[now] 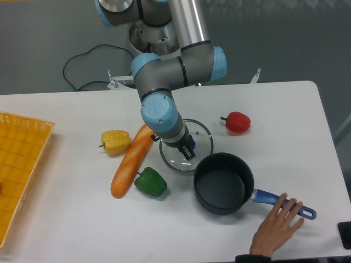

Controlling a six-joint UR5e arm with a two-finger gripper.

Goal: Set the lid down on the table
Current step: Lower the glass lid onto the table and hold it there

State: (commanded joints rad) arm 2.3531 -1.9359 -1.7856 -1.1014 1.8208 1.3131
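Observation:
The round clear glass lid (pixel 196 143) with a thin metal rim sits low over the white table (pixel 82 219), between the baguette and the pot. My gripper (pixel 187 149) reaches down onto its centre and is shut on the dark blue knob, which is mostly hidden by the fingers. Whether the lid rests on the table or hangs just above it cannot be told.
A dark saucepan (pixel 223 183) with a blue handle stands right in front of the lid; a person's hand (pixel 276 227) holds the handle. A baguette (pixel 131 159), green pepper (pixel 151 182), yellow pepper (pixel 115 141) and red pepper (pixel 237 121) lie around. A yellow-orange tray (pixel 19 170) is at the left.

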